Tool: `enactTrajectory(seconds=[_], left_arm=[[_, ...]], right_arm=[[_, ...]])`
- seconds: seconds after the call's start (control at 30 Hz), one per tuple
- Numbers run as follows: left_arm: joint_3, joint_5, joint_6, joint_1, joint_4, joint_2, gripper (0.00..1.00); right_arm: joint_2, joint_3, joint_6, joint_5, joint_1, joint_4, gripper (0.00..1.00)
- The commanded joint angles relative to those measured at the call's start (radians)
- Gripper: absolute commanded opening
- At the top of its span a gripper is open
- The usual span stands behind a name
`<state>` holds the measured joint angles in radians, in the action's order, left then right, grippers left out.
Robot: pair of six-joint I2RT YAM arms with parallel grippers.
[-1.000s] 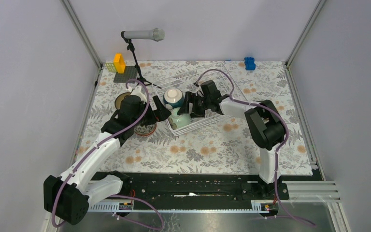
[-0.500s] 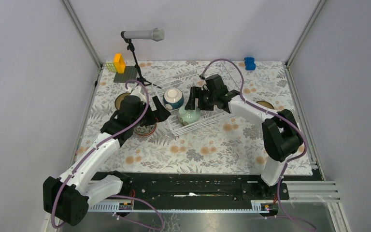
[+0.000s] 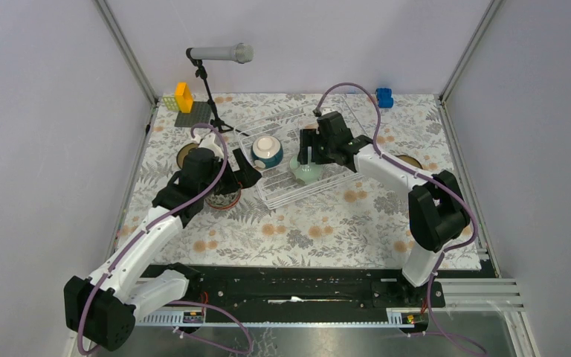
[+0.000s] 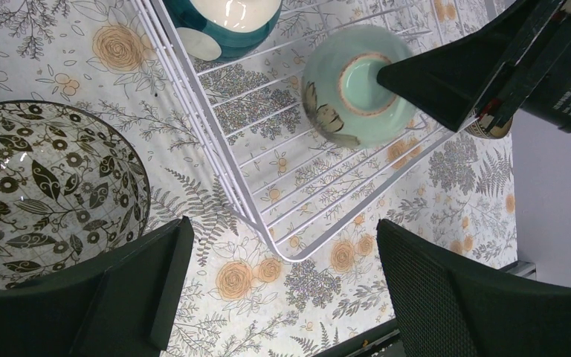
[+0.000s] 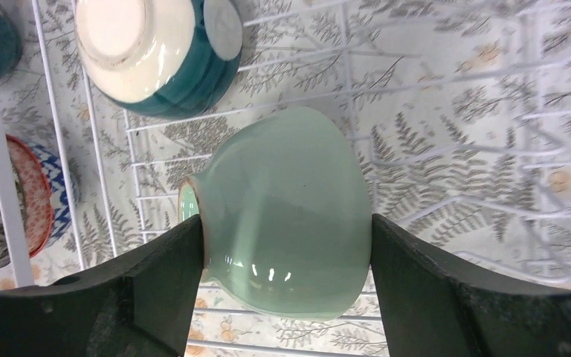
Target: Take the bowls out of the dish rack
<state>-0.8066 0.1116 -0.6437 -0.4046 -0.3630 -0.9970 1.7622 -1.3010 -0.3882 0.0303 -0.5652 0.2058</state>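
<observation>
Holding: the right fingers (image 5: 163, 290) were clamped across the pale green bowl (image 5: 290, 201), one pressed to each side of its wall.
Bowl's place: it was tipped on its side over the middle of the dish rack (image 4: 223, 160). I could not tell whether it touched the wires.
Neighbour: the teal bowl (image 5: 156, 52) sat in the rack just beside it.
Left fingers (image 4: 446, 297): they were spread wide with nothing between them, well above the tabletop (image 3: 305, 230) off the rack's near corner. A leaf-patterned bowl (image 4: 44, 193) stood next to them, already out of the rack.
Step, as I judged it: carrying the green bowl out of the rack.
Doing it well: the safe way looked to be straight up until the bowl cleared the low wire side, and only then sideways. The glazed, curved wall seemed slippery, so the squeeze needed to be firm and the wrist steady. It was best swung away from the teal bowl and put down on bare tabletop, apart from the bowls already standing there.
</observation>
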Motion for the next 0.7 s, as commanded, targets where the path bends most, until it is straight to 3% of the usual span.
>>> enactTrajectory(seconds=[0.0,0.43,0.67], left_arm=[[-0.012,-0.020,0.012,0.001,0.021,0.021,0.99],[-0.018,-0.050,0.004,0.001,0.016,0.051,0.99],[-0.003,-0.180,-0.017,0.001,-0.007,0.121,0.99]], right_arm=[[-0.082,-0.117,0.106,-0.090,-0.007,-0.016,0.56],[-0.050,-0.149,0.308,-0.393,-0.113,-0.009,0.55],[0.007,-0.170,0.428,-0.592,-0.206,-0.025,0.55]])
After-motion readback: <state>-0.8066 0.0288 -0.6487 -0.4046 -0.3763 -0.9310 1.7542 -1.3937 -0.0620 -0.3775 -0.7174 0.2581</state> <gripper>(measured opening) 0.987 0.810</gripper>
